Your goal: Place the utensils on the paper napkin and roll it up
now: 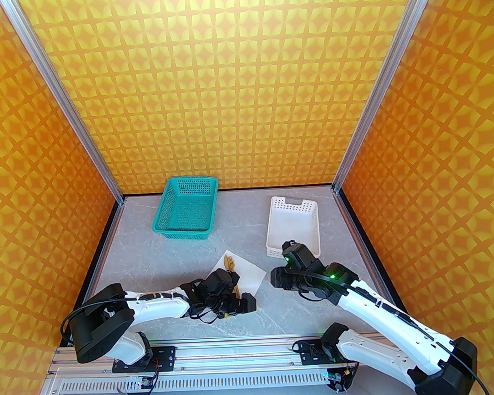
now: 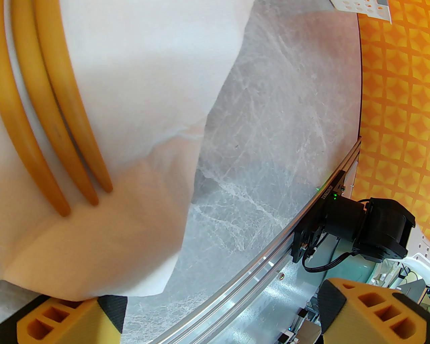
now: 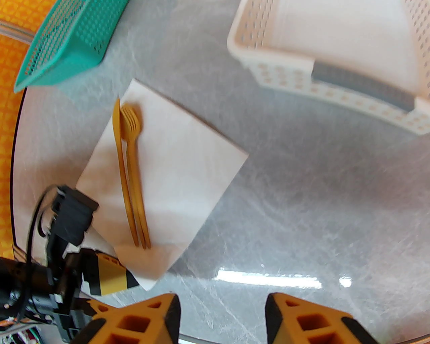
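Note:
The white paper napkin (image 1: 244,274) lies on the grey table, set like a diamond. The tan utensils (image 1: 231,263) lie side by side along its left part, heads away from me. The right wrist view has the napkin (image 3: 181,174) with a fork (image 3: 131,124) and a thinner utensil (image 3: 118,147) beside it. My left gripper (image 1: 235,304) is open wide at the napkin's near corner. In its own view the napkin (image 2: 141,84) drapes onto one of its fingers (image 2: 60,322), beside the utensil handles (image 2: 50,111). My right gripper (image 3: 221,319) hovers open to the right of the napkin, holding nothing.
A teal basket (image 1: 186,207) stands at the back left and a white perforated basket (image 1: 292,223) at the back right, just beyond my right wrist. Orange patterned walls close three sides. An aluminium rail (image 1: 237,348) runs along the near edge.

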